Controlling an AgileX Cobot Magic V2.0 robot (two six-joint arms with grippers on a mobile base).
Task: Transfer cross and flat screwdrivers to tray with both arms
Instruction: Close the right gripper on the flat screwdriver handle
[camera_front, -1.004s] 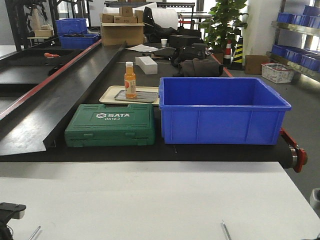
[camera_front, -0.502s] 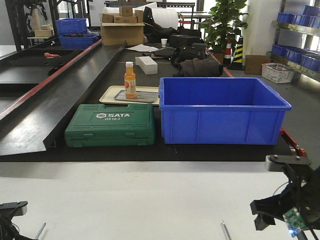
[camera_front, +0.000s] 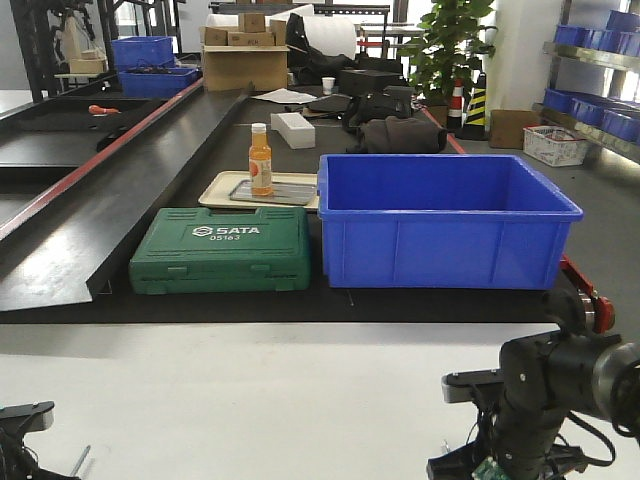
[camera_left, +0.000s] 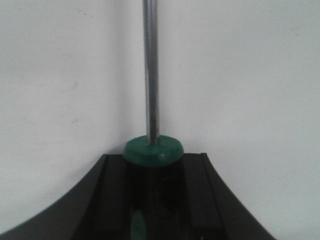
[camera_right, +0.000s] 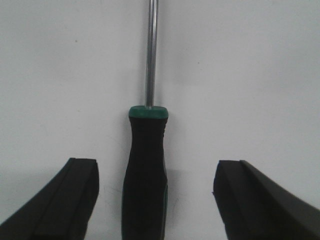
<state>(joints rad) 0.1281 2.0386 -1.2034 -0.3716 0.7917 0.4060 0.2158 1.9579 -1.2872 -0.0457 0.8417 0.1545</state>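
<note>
The right screwdriver (camera_right: 146, 135) lies loose on the white table (camera_right: 240, 75) between the right gripper's (camera_right: 155, 167) wide-spread fingers (camera_right: 80, 195), and the left screwdriver (camera_left: 151, 100) is pinched at its handle in the left gripper (camera_left: 155, 162), so uneven closing may roll the round handle aside.

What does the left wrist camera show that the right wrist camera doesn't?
Only the left wrist view: the left gripper closed on the left screwdriver, tight against its handle. Only the right wrist view: the right gripper open, its fingers standing clear of the right screwdriver lying between them. Both: a black handle with a green collar, and a steel shaft pointing away from the camera over the white table.
</note>
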